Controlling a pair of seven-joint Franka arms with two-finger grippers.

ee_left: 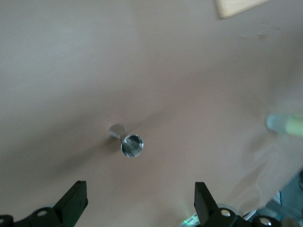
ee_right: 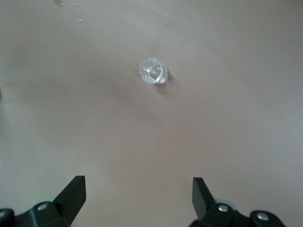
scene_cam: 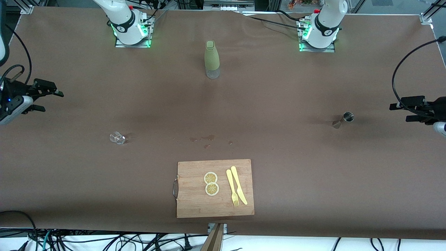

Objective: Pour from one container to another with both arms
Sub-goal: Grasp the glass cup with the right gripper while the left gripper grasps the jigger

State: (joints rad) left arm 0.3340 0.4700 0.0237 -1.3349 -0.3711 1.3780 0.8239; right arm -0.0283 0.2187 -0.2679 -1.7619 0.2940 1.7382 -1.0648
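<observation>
A small metal jigger (scene_cam: 343,119) (ee_left: 128,142) stands on the brown table toward the left arm's end. My left gripper (scene_cam: 400,112) (ee_left: 139,198) hangs open beside it, over that end's table edge, holding nothing. A small clear glass (scene_cam: 117,138) (ee_right: 152,72) sits toward the right arm's end. My right gripper (scene_cam: 50,101) (ee_right: 137,194) hovers open and empty over that end of the table, apart from the glass. A green bottle (scene_cam: 212,59) (ee_left: 286,124) with a clear base stands upright between the two arm bases.
A wooden cutting board (scene_cam: 195,204) (ee_left: 236,5) lies near the front camera's edge, carrying two lemon slices (scene_cam: 211,183) and a yellow knife and fork (scene_cam: 236,190). A few wet spots (scene_cam: 205,139) mark the cloth just farther from the camera than the board.
</observation>
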